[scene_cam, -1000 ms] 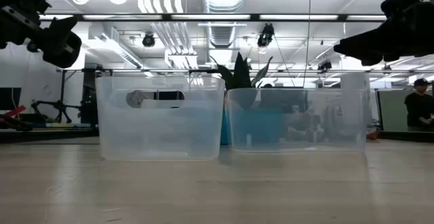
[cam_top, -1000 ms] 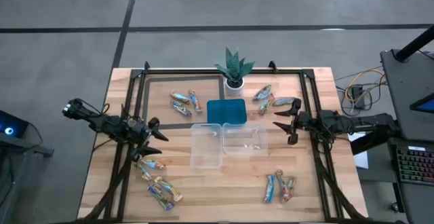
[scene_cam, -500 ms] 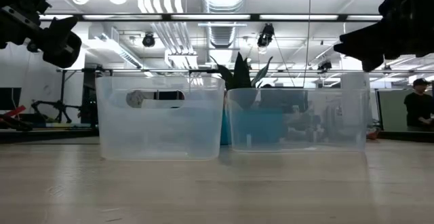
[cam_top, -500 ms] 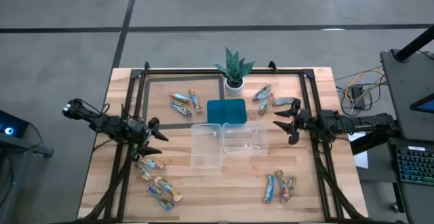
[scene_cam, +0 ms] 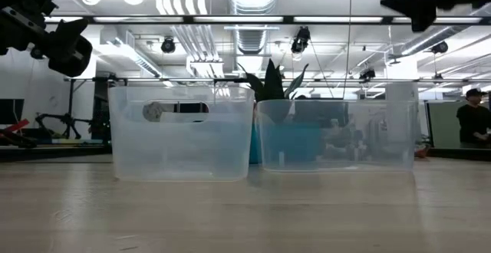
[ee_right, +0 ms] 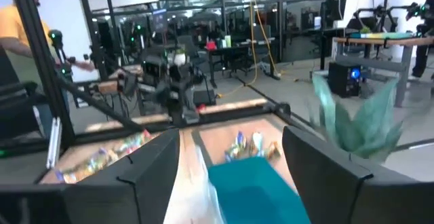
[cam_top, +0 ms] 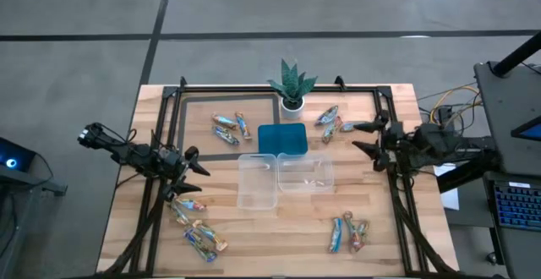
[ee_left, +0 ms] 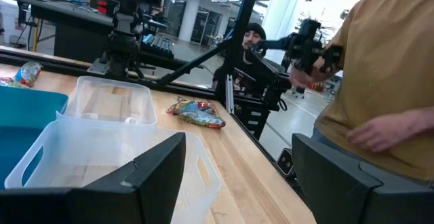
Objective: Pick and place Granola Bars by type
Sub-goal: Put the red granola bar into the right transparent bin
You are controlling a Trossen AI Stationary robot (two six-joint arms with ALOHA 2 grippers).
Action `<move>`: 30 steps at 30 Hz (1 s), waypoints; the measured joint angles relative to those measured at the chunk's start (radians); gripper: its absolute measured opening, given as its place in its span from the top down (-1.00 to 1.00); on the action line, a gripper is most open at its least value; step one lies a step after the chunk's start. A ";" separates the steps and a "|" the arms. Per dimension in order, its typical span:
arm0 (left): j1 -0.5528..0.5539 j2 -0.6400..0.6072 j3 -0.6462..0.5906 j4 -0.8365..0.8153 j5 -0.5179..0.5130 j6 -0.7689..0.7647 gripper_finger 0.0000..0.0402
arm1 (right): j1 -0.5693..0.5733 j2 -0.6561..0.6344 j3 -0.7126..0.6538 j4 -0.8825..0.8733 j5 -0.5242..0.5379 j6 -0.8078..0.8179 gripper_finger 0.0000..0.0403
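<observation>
Right gripper (cam_top: pixel 362 136) spread and empty, right of the 2 clear tubs (cam_top: pixel 283 176)
Left gripper (cam_top: pixel 196 172) spread too, holding nothing, left of the tubs; Granola Bars (cam_top: pixel 196 227) lie in 4 clusters on the table (cam_top: pixel 254 237) around the tubs, with the teal tray (cam_top: pixel 282 139) just behind them

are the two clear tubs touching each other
Cannot tell. In the high view the left tub and right tub sit edge to edge, no plain gap.
</observation>
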 joint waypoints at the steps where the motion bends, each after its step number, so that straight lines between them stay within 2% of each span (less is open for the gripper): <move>1: 0.000 0.000 0.000 0.000 0.000 0.000 -0.25 | 0.000 0.024 0.041 -0.009 0.000 0.000 -0.28; 6: 0.000 0.000 0.000 0.000 0.000 0.000 -0.25 | 0.000 0.163 0.255 -0.125 -0.016 -0.018 -0.33; 16: 0.000 0.000 0.000 0.000 0.000 0.000 -0.25 | 0.000 0.482 0.647 -0.579 -0.182 -0.199 -0.38; 22: -0.001 0.000 0.000 0.000 0.000 0.000 -0.25 | 0.000 0.650 0.771 -0.740 -0.260 -0.249 -0.38; 30: 0.000 0.000 0.000 0.000 0.000 0.000 -0.25 | 0.002 0.826 0.854 -0.893 -0.283 -0.288 -0.36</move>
